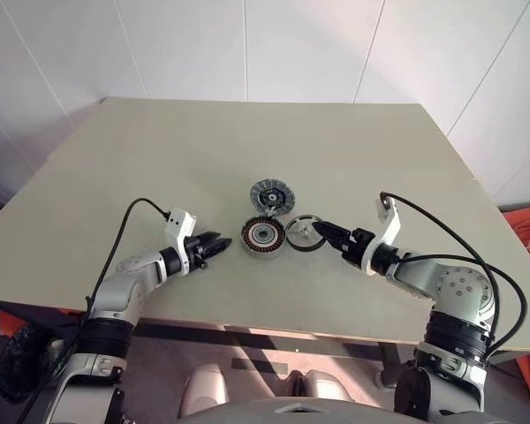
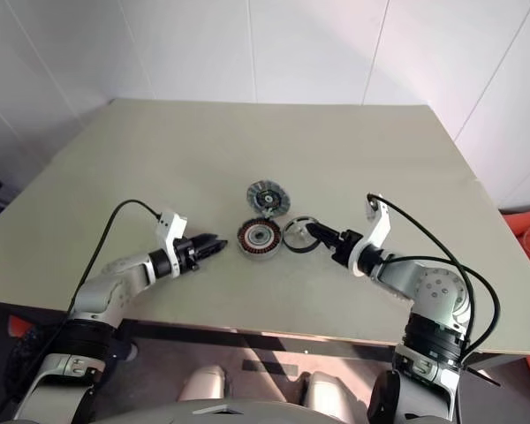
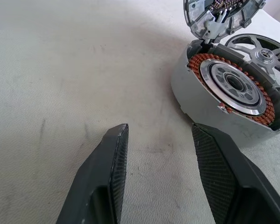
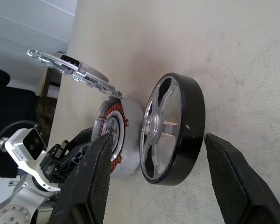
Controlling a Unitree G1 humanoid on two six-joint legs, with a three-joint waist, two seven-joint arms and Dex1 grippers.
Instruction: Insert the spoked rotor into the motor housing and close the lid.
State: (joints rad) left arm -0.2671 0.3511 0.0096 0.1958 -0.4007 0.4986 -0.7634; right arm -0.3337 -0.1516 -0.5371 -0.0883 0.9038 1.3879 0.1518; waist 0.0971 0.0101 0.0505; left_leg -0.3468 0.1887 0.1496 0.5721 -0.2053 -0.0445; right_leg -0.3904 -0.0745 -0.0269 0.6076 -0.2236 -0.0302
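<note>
1. Spoked rotor (image 1: 304, 233) lies on the tabletop mid-width, nearer its front edge, touching the motor housing (image 1: 262, 236); hinged lid (image 1: 272, 195) stands open.
2. Right gripper (image 1: 322, 230) jaws apart, straddling the rotor rim; left gripper (image 1: 219, 244) half-spread, empty.
3. Risk: off-centre closure could tip the rotor or shove the housing.

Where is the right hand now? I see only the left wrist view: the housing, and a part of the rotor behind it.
Observer: The right hand is at the spoked rotor, on the side away from the motor housing.
Operator: Does it hold the rotor?
Observer: No. In the right wrist view its fingers stand open, one on each side of the black rim, with a clear gap only on the left finger's side.
</note>
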